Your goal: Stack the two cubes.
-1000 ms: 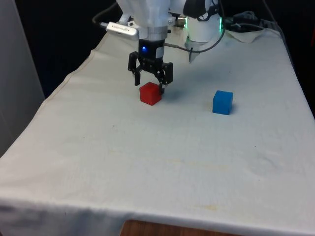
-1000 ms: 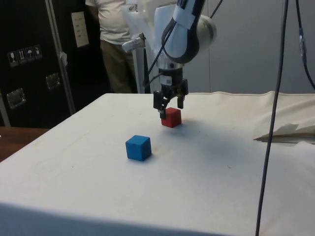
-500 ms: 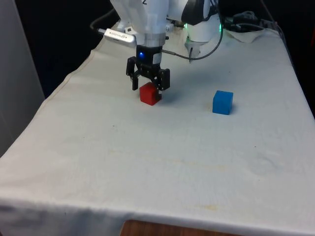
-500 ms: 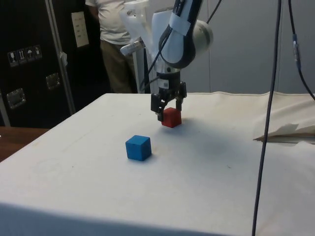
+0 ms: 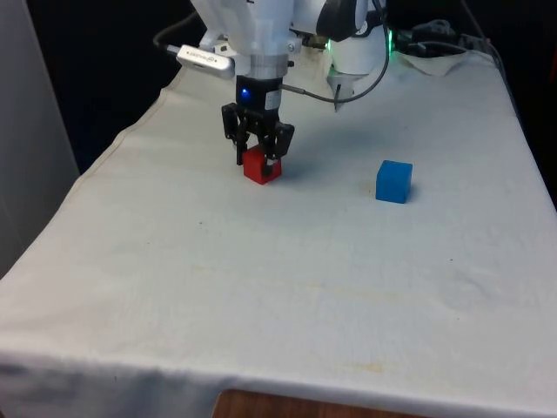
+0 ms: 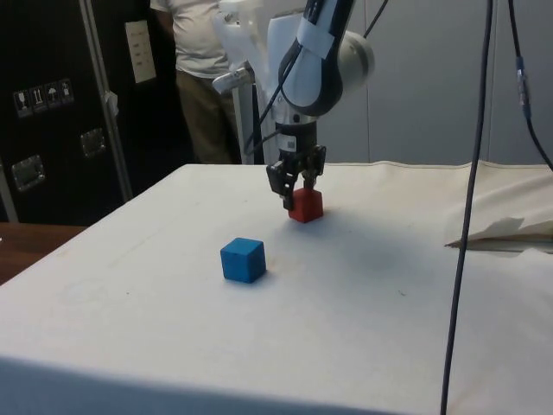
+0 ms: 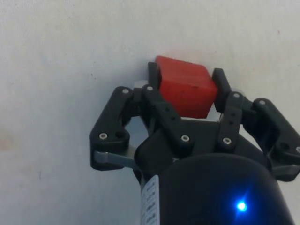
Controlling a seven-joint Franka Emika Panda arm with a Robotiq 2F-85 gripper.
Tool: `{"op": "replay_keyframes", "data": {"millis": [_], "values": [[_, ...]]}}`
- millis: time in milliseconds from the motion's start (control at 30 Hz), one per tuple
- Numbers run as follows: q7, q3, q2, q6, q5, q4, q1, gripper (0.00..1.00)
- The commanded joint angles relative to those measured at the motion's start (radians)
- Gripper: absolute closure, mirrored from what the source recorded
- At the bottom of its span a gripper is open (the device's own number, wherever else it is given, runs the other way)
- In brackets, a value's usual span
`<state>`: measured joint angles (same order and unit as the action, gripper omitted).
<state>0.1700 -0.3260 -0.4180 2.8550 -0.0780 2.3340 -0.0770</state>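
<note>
The black two-finger gripper (image 5: 258,160) pinches the small red cube (image 5: 260,166) on the cloth-covered bench (image 5: 261,287), ready for lifting; the blue cube (image 5: 393,181) waits at its three o'clock.

A wide desk (image 5: 287,287) draped in a creased white cloth shows a strip of brown wood (image 5: 348,407) under its near hem. Black curtains (image 5: 104,70) hang behind it. In the side view, dark cabinets (image 6: 52,112) bearing small labels stand beside a pale grey wall (image 6: 423,78), where a person in a white shirt (image 6: 194,69) stands. Black cables (image 6: 471,207) hang down.
</note>
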Motion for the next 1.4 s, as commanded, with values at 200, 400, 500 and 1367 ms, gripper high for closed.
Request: {"op": "replay_keyframes", "data": {"millis": [200, 400, 500, 1367], "values": [[-0.005, 0.006, 0.008, -0.009, -0.007, 0.001, 0.006, 0.97], [0.0, -0.005, 0.024, -0.03, 0.002, -0.005, -0.002, 0.97], [0.009, -0.008, 0.047, -0.053, 0.004, -0.007, -0.006, 0.97], [0.085, -0.009, 0.21, -0.223, 0.028, -0.025, -0.017, 0.97]]}}
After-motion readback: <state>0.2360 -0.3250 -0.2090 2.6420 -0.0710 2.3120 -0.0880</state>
